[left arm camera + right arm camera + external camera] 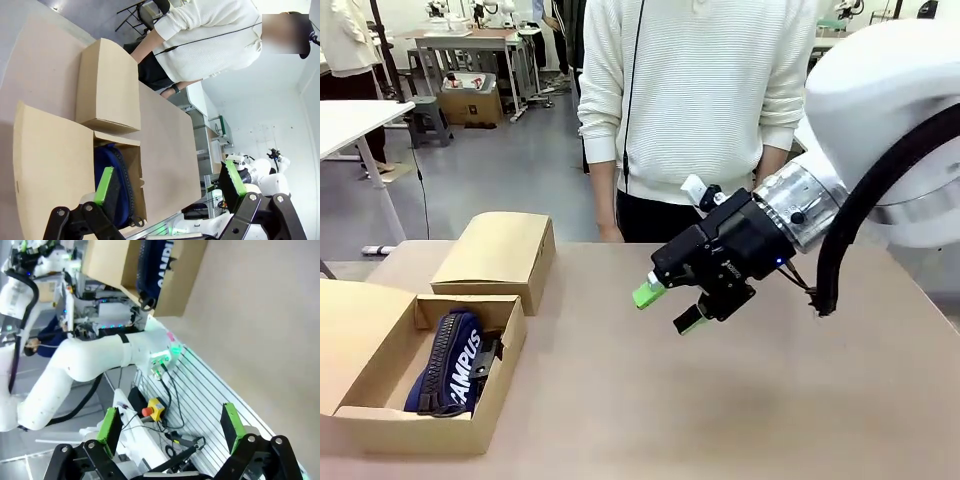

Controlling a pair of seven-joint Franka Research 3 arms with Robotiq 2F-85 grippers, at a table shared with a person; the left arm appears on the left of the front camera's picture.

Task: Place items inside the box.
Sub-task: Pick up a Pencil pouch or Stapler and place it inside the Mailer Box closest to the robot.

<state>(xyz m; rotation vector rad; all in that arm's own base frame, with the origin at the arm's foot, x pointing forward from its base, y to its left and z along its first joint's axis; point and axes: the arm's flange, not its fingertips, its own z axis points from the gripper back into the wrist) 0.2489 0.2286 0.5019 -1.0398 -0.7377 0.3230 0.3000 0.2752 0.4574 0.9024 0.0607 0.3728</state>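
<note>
The larger tan box (pixel 380 415) stands open at the table's front left, its lid folded back to the left. Inside lies the navy "CAMPUS" pouch (pixel 448 365), with something black against its right side. My right gripper (pixel 669 306) hangs open and empty above the table's middle, well right of the box. In the right wrist view the box (pixel 177 287) and pouch (pixel 155 265) show at the top. My left gripper (pixel 167 182) is open off to the side of the box (pixel 50 165), out of the front view. The utility knife and marker are out of view.
A smaller closed tan box (pixel 498 255) sits just behind the open one, also in the left wrist view (pixel 107 85). A person in a cream sweater (pixel 695 90) stands at the far edge. Bare tabletop (pixel 720 400) spreads right of the boxes.
</note>
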